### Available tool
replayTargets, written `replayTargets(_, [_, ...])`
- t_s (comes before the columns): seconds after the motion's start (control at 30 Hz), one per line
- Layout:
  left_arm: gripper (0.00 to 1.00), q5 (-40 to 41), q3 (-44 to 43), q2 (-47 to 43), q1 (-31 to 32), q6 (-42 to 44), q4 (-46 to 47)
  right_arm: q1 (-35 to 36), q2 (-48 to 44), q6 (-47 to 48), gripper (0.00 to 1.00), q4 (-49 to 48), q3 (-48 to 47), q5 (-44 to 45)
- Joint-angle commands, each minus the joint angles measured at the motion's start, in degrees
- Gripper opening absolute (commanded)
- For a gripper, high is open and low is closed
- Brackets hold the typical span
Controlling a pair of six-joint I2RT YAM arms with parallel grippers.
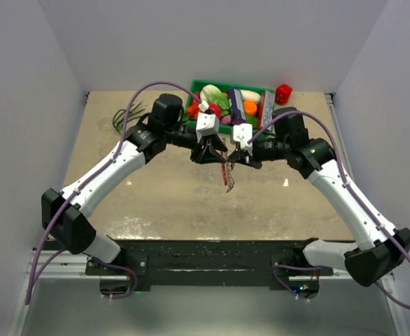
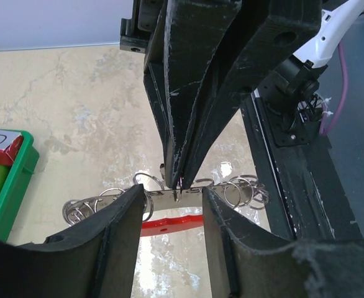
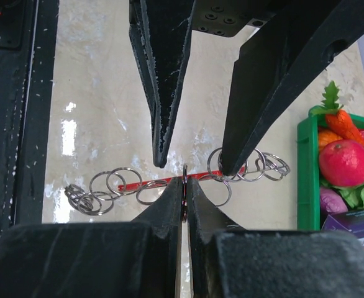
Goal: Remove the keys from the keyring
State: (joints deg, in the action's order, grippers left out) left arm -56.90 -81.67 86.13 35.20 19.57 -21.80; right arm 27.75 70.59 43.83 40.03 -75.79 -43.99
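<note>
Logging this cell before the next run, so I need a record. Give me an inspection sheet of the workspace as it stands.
Surface: beige mottled table; one small white speck near the right arm.
Job's things: keyring pinched edge-on; red tag and strings of silvery rings by it; keys cannot be told apart from the rings.
Clutter: green basket of toy produce at the far edge; red toy beside it; green leafy item far left.
Grippers: right gripper shut on the keyring; left gripper open, its fingers either side of it.
Cables: purple cables along both arms.
Surroundings: white walls on three sides; black base rail.
</note>
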Motion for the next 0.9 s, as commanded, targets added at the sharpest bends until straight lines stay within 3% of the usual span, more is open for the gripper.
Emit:
replayTargets(0.0, [0.42,-3.65,0.02,-0.35,0.66,-0.85,2.38,0.2,-1.42,-1.03,0.0,-4.7,0.03,1.27])
replayTargets(0.2, [0.26,-2.07,0.28,-0.26,1.27,-0.85,2.29,0.38,-2.03,-1.82,0.0,-5.66,0.38,2.06])
replayTargets(0.67, [0.23,1.71,1.16,-0.78,1.98,0.55,1.68,0.47,-3.26,-2.88,0.0,-7.51,1.17,2.86])
replayTargets(0.87, [0.31,2.76,1.42,-0.79,1.89,0.82,1.85,0.38,-3.61,-2.96,0.0,-7.69,1.17,2.68])
